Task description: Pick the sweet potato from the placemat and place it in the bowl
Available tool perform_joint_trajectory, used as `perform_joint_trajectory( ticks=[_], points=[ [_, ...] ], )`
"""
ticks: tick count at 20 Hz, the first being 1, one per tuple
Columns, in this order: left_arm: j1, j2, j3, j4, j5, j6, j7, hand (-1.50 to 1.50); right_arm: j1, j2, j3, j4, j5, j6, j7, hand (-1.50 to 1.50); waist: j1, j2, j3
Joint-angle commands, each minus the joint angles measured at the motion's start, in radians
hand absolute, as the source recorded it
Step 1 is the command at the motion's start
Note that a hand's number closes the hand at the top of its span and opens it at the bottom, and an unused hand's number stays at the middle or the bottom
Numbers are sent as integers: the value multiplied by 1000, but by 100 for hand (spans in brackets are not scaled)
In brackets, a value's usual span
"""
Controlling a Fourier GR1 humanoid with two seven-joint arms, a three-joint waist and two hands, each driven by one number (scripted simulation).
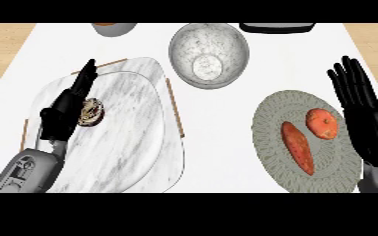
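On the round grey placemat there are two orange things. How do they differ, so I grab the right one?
The long orange-red sweet potato is slender and tapered, lying lengthwise at the grey woven placemat's middle. The round orange vegetable is short and plump, sitting further back and right, nearer the open right hand. They lie apart. Both are orange and rest on the placemat.
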Motion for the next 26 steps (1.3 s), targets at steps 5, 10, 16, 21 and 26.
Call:
perform_joint_trajectory(
  ticks=[5, 10, 16, 21, 26],
  points=[
    [-65, -14, 126, -37, 69, 37, -46, 0, -46, 57, 340, -131, -181, 401, 37, -150, 82, -6, -11],
    [33, -11, 221, -82, 149, 27, -57, 0, 176, -7, 286, -248, 191, 227, -226, -150, -16, -7, -11],
    [63, -19, 242, -140, 151, 33, -8, 0, 372, -183, 212, -316, 294, 344, -479, -150, -20, -5, -11],
    [22, 47, 296, -99, 164, -13, 11, 0, 320, -309, 16, -392, 328, 327, -330, -150, -21, -4, -12],
    [10, 40, 302, -111, 170, -14, 37, 0, 284, -470, -152, -395, 271, 430, -175, -150, -12, -1, -13]
  ],
)
